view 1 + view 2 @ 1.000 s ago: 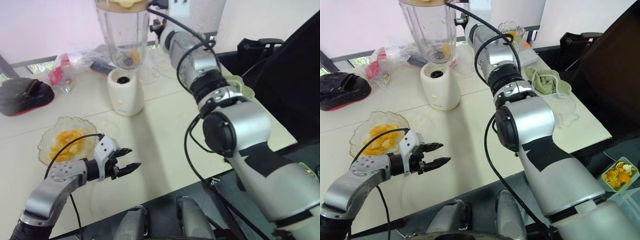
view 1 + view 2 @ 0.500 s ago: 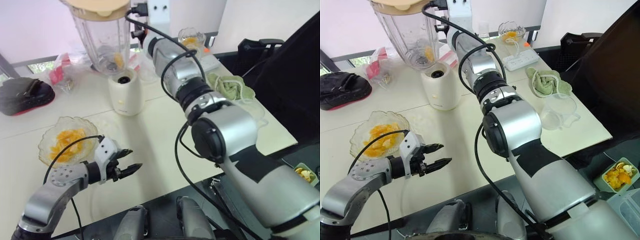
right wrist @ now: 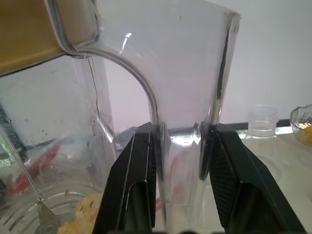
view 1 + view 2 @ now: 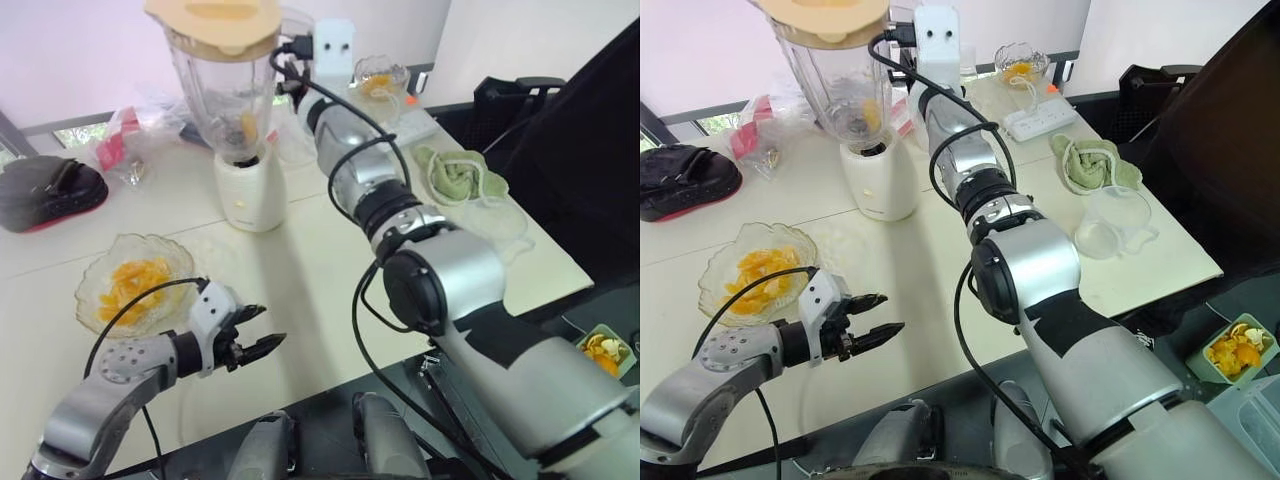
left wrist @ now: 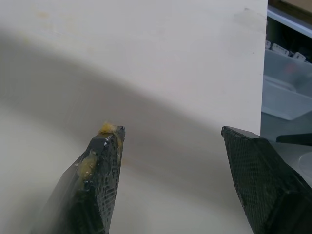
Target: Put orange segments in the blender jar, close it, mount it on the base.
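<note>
Hovering low near the table's (image 4: 330, 250) front edge, the left gripper (image 4: 270, 326) has its fingers (image 5: 105, 161) spread wide with nothing between them, orange pulp stuck to one. Beyond it, to the left, a glass bowl (image 4: 178, 256) holds orange segments (image 4: 130, 285). Farther back, the right gripper (image 3: 180, 134) clamps the handle (image 3: 185, 97) of the blender jar (image 4: 225, 90) — lid (image 4: 225, 15) on, a few segments inside, bottom at the white base (image 4: 248, 195).

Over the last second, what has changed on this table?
The right pincer, clamped on the handle of the blender jar, swung the jar off to the robot's left, then brought it back and lower, over the white base. Whether it is fully seated is unclear. The left pincer stayed open near the bowl of orange segments, and the base did not move.
</note>
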You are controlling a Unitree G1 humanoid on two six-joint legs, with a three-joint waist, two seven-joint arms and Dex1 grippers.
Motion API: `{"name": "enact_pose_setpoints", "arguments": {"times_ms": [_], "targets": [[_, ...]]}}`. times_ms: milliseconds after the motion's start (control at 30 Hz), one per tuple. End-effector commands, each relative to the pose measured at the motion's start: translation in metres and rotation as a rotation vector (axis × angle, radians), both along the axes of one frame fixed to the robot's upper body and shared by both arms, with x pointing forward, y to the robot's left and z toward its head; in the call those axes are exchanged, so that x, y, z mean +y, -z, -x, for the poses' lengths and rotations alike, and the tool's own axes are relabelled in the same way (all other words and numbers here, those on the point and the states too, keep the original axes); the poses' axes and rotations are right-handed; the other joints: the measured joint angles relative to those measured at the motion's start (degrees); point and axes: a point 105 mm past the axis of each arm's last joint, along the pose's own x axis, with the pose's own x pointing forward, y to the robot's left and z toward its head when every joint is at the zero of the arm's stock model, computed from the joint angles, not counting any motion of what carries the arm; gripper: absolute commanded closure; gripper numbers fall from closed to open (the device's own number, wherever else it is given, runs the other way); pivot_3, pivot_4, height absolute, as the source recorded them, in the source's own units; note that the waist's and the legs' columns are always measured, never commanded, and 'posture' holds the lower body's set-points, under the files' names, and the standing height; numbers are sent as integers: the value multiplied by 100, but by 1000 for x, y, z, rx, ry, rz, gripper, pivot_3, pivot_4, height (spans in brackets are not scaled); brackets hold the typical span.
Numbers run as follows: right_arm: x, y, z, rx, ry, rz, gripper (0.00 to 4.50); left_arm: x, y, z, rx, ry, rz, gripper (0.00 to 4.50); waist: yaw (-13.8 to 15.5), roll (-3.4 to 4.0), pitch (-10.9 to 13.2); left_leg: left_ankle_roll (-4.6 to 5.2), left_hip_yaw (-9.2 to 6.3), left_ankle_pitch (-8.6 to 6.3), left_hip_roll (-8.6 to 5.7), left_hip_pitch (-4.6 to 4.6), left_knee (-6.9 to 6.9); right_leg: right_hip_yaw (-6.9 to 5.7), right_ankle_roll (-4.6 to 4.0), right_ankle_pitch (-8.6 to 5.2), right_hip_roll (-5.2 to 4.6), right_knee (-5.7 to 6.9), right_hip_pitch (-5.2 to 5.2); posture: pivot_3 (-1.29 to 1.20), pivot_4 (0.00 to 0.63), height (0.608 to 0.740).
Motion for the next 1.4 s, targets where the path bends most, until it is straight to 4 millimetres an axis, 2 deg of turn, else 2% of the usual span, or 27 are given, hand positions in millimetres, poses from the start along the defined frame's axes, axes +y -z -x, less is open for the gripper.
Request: {"name": "enact_pose_setpoints", "arguments": {"times_ms": [33,433,767,1033,1233,1400], "targets": [[-1,-28,7,-120,1,-49,3572,-1,-10,1,-33,11,-2,1242,-2,0,0,0,0,0,0,0,0,0,0,0,0,0,0,0,150,740],[-7,-3,5,-106,1,-62,3572,-2,-10,3,-30,10,-12,1242,-19,0,0,-2,0,1,0,2,0,0,0,0,1,2,1,0,150,740],[2,2,7,-92,-36,-50,3572,-5,-11,2,-39,-6,-4,1242,-35,0,0,-4,0,2,0,6,0,1,0,0,1,5,2,0,150,740],[12,12,8,-73,-34,55,3572,-7,-8,5,-38,-34,4,1242,-45,-1,-1,-4,0,2,0,10,-1,2,-1,0,0,6,6,0,150,740],[8,12,6,-85,4,107,3572,-7,-7,8,-36,-54,13,1242,-26,-1,-1,-3,0,2,0,60,-12,3,-3,-1,1,-2,49,0,150,740],[5,13,5,-106,38,156,3572,-7,-6,9,-36,-62,12,1242,22,-2,-3,-3,0,2,0,64,-12,4,-3,-1,0,-1,53,0,150,740]]}}
